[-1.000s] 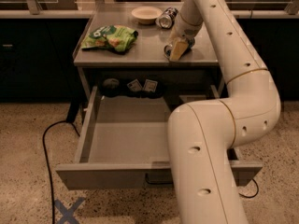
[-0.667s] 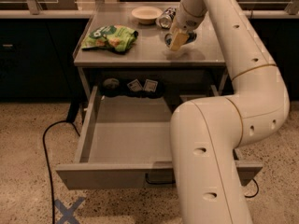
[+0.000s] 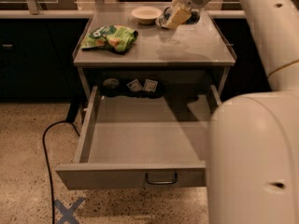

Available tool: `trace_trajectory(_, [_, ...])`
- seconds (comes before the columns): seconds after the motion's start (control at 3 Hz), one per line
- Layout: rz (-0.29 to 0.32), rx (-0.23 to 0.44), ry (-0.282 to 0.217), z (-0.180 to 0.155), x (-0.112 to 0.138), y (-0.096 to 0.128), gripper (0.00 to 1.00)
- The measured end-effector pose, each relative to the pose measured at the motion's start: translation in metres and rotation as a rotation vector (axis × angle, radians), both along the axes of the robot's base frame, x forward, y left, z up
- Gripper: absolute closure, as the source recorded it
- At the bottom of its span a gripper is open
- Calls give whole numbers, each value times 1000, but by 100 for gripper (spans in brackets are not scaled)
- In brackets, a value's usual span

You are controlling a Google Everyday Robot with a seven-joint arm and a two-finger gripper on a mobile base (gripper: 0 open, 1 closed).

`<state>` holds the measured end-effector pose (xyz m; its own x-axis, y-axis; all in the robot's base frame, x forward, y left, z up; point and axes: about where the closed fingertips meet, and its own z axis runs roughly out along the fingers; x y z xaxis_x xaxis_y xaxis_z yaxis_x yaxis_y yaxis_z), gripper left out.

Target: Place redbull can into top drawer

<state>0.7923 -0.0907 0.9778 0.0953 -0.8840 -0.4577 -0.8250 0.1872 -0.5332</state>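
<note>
The redbull can (image 3: 163, 19) shows as a silver shape at the far side of the grey tabletop (image 3: 187, 45), just right of a white bowl; my gripper hides part of it. My gripper (image 3: 177, 17) overlaps the can in view, high over the tabletop. The top drawer (image 3: 117, 176) is pulled wide open below the tabletop. Its floor is bare and its curved pull handle (image 3: 161, 179) faces the camera.
A green snack bag (image 3: 110, 36) lies on the left of the tabletop and a white bowl (image 3: 145, 14) stands at the back. Small dark items (image 3: 134, 85) sit behind the drawer. My bulky white arm (image 3: 252, 162) fills the right foreground. A black cable (image 3: 46, 143) runs over the floor at left.
My gripper has risen from low over the tabletop to well above it. The drawer has not moved.
</note>
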Motion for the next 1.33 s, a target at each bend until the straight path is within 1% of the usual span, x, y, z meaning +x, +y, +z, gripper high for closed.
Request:
trace_trajectory(0.33, [-104, 112, -142, 77, -41, -35, 100])
trace_trajectory(0.67, [-124, 219, -273, 144, -134, -38, 100])
trace_trajectory(1.0, [-124, 219, -273, 144, -134, -38, 100])
trace_trajectory(1.33, [-127, 222, -253, 129, -144, -33, 100])
